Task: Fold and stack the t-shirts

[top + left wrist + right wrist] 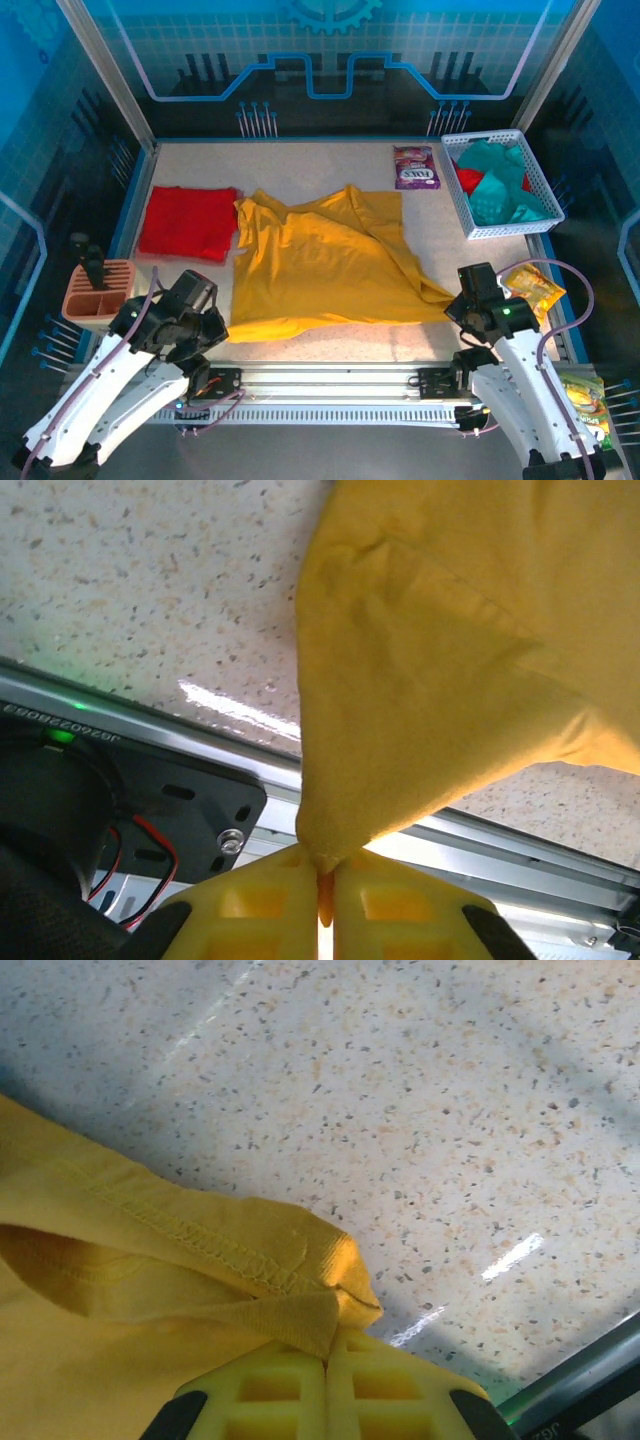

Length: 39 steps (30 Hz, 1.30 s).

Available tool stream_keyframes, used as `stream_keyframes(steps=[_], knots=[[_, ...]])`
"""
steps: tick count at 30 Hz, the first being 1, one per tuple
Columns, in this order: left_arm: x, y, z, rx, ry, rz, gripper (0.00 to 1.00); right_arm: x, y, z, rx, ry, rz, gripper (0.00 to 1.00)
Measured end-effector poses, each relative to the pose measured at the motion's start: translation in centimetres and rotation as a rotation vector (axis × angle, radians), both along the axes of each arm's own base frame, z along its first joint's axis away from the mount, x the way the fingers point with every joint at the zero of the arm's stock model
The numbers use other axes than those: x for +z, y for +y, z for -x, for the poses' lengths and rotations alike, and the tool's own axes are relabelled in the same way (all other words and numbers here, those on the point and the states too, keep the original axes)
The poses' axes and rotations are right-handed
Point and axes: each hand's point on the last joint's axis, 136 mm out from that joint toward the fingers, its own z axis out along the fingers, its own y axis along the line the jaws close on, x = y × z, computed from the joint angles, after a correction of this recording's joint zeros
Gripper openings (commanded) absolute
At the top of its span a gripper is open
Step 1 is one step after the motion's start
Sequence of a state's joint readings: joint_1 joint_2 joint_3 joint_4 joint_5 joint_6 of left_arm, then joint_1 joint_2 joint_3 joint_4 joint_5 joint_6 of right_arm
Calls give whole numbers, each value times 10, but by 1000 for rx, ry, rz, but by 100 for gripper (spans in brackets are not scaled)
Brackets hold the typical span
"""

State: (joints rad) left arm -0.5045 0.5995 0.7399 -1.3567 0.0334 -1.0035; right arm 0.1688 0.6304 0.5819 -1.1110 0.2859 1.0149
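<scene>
— Why do both arms sit so low at the near edge?
— Each one pinches a near corner of the yellow tee (320, 265). The left gripper (320, 870) has its jaws pressed together on a pointed corner of cloth, close to the metal rail (500, 850). The right gripper (327, 1358) is closed as well, on a stitched hem corner that is folded over itself.
— So they hold the two ends of one edge?
— I think yes. With both near corners taken, I judge the arms can lift that edge and carry it to the far side, to make a fold or to pull the cloth flat.
— How does the tee look?
— Not flat. It lies wide in the middle of the table (330, 160), with creases running diagonally and a flap turned over at the far right. Its far left part is bunched, just beside the red tee (188, 222), maybe touching it.
— And the red one?
— It lies at the far left, already a rough rectangle. Teal tees (500, 195) sit in the basket (515, 226) at the far right, with a bit of red among them.
— Is the fold far along?
— To me it is only the beginning; the cloth needs smoothing first.
</scene>
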Motion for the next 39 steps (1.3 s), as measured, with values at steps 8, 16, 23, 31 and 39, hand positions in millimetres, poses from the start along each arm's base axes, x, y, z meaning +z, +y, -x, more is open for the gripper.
stream_keyframes(steps=[8,16,23,31,39], knots=[[3,-6,-8,3,-24,21,64,1,0,-10,30,-17,16,88],[12,-32,-68,-104,-47,-27,62,-2,35,-74,259,-59,-51,88],[9,-42,-131,-124,-159,8,60,5,72,-178,479,-70,-87,78],[24,-30,-159,-118,-261,24,60,10,95,-288,551,-149,-92,65],[49,-19,-146,-104,-352,33,60,-23,91,-361,542,-100,-70,53]])
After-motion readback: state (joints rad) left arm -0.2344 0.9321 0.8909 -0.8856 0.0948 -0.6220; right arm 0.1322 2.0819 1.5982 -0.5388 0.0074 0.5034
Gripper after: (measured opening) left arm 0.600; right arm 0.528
